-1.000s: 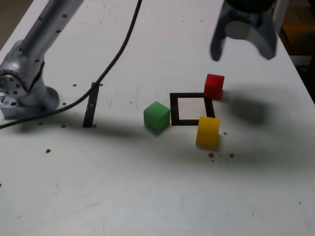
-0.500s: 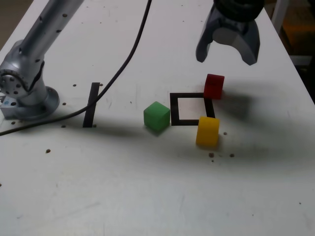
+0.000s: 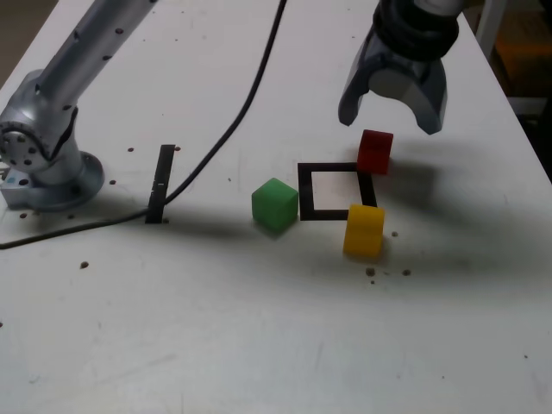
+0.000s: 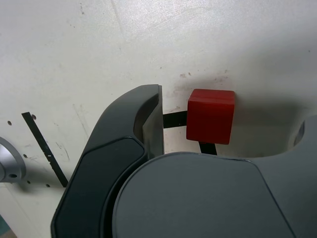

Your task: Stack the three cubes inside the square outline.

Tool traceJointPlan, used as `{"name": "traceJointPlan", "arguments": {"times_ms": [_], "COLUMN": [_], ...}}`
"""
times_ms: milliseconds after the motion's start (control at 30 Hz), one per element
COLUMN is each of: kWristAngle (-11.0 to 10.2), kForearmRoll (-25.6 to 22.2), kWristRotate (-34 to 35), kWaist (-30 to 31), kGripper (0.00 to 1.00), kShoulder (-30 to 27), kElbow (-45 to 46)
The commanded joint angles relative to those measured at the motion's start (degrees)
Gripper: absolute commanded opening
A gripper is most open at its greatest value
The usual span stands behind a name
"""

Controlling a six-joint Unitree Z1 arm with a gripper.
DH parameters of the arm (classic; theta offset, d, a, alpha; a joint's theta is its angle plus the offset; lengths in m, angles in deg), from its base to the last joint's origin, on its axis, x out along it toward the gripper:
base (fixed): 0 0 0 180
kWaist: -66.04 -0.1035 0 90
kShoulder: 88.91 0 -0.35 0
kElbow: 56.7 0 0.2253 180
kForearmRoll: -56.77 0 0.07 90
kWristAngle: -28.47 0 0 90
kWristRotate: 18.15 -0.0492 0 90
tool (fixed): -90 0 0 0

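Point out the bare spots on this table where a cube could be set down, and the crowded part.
Bare: the wide near stretch of the table below the green cube and yellow cube; also between the black strip and green cube. Crowded: around the square outline, with the red cube under the open gripper.

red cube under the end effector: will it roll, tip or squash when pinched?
The red cube looks like a solid block with flat faces, so it probably won't roll or squash. It sits flat on the table, about as tall as wide, so tipping seems unlikely. Its matte surface should grip reasonably between the open end effector fingers.
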Motion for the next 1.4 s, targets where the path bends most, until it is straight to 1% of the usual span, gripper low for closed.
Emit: {"name": "traceJointPlan", "arguments": {"times_ms": [0,300,633,733,933,1233,1367], "kWristAngle": [0.1,0.8,0.8,1.0,1.3,1.7,2.2], "kForearmRoll": [0.1,1.9,2.6,2.6,2.7,3.6,3.7], "kWristRotate": [0.0,-0.1,-0.2,-0.4,-0.8,-0.7,-0.4], "kWaist": [-0.1,-0.3,-1.2,-1.5,-1.9,-2.2,-2.5], "kGripper": [0.98,0.98,0.96,0.88,0.77,0.48,0.42], "kShoulder": [0.9,4.3,6.0,6.1,6.1,6.1,6.1], "kElbow": [-0.2,-0.6,-0.3,-0.5,-0.5,-0.6,-0.6]}}
